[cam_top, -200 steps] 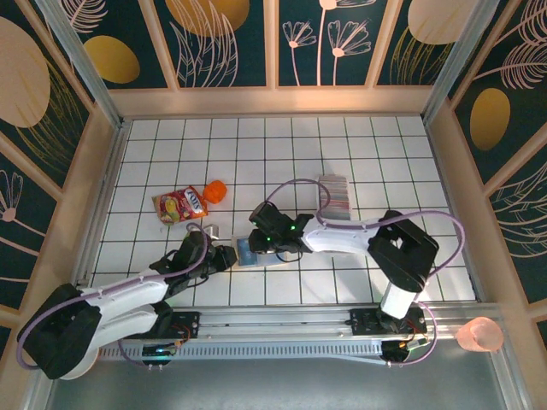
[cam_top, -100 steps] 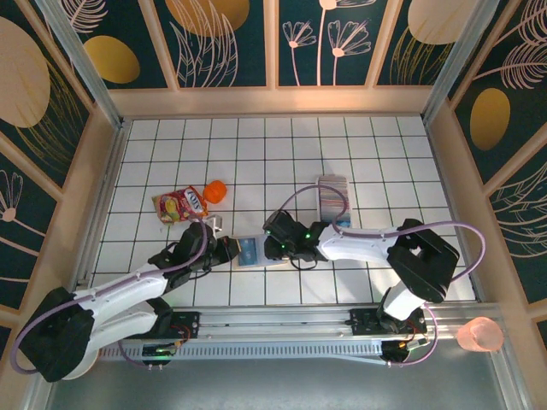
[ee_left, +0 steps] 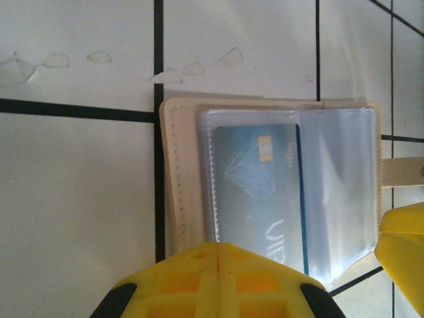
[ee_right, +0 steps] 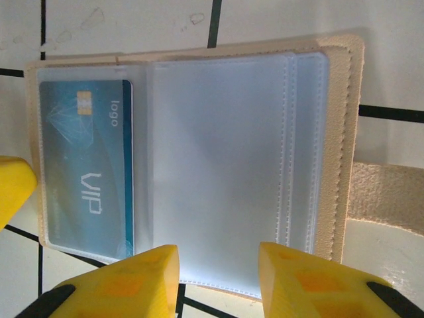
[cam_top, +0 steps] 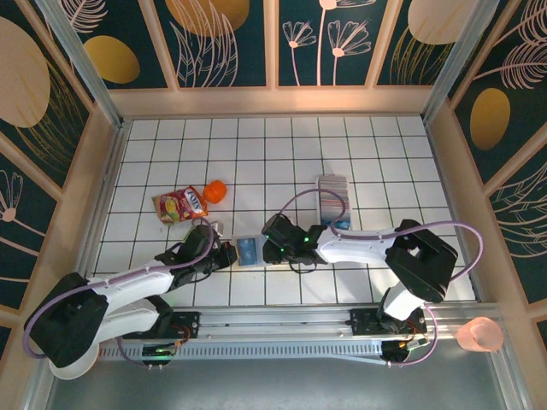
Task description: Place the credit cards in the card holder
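A white tiled table (cam_top: 385,162) ruled with black lines carries the work, boxed in by pale wooden rails and dark floral wall panels. The small beige leather-like folding card holder (cam_top: 248,251) lies open and flat near the arms' bases, its clear plastic sleeves facing up. In the right wrist view a blue card marked VIP (ee_right: 86,165) sits in the leftmost sleeve, and the other sleeves look empty.

The left gripper (ee_left: 217,255) is at the holder's left edge with its yellow fingers pressed together. Whether they pinch the cover's rim or merely bear on it I cannot tell. The right gripper (ee_right: 217,258) hangs over the holder's right side, jaws partly apart with nothing between them.

The remaining credit cards (cam_top: 333,198), a pale overlapping row, lie to the right of the holder and farther from the bases, well apart from it. The row's long axis runs away from the bases. They sit on the right arm's side, so the right gripper looks the nearer one for the next fetch.
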